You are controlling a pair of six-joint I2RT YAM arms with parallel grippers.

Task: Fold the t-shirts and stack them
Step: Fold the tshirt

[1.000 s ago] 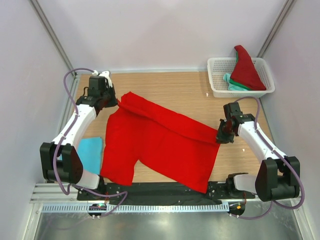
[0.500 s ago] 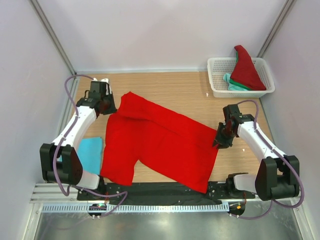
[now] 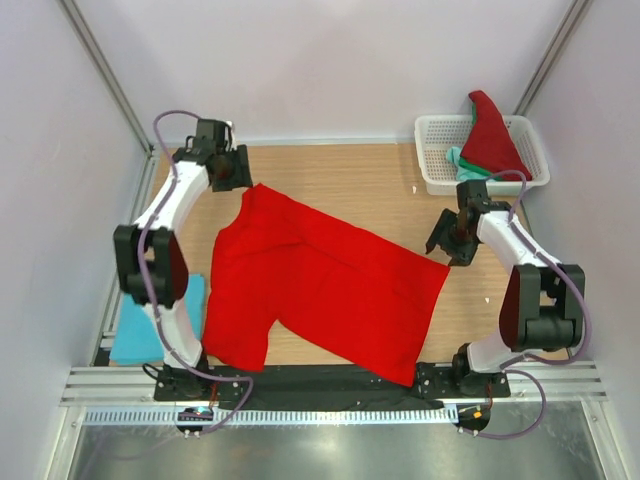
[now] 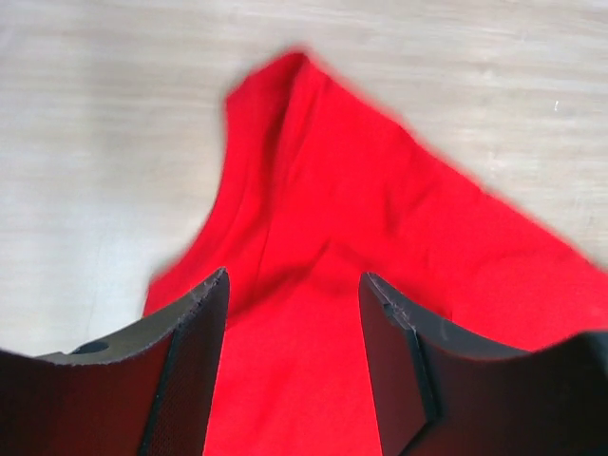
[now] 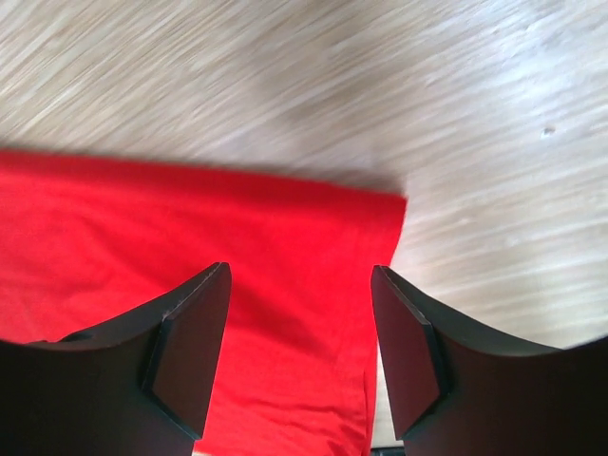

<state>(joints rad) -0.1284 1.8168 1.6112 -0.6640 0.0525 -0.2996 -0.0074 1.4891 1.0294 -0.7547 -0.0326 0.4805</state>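
Note:
A bright red t-shirt (image 3: 320, 285) lies spread on the wooden table, its far part folded over along a diagonal crease. My left gripper (image 3: 242, 180) hovers open over the shirt's far-left corner (image 4: 313, 190), nothing between its fingers (image 4: 195, 361). My right gripper (image 3: 446, 243) stands open above the shirt's right corner (image 5: 313, 237), its fingers (image 5: 399, 342) apart and empty. A light blue t-shirt (image 3: 130, 340) lies folded at the near left, partly behind the left arm. Another red t-shirt (image 3: 492, 140) and a teal-green one (image 3: 462, 166) sit in the basket.
The white lattice basket (image 3: 432, 125) stands at the far right corner. Grey walls close in the table on three sides. A black strip and metal rail (image 3: 330, 385) run along the near edge under the shirt's hem.
Both grippers have opened and let go of the red shirt's corners. The left arm swung up toward the far-left corner and the right gripper drew back toward the basket; the cloth settled flat.

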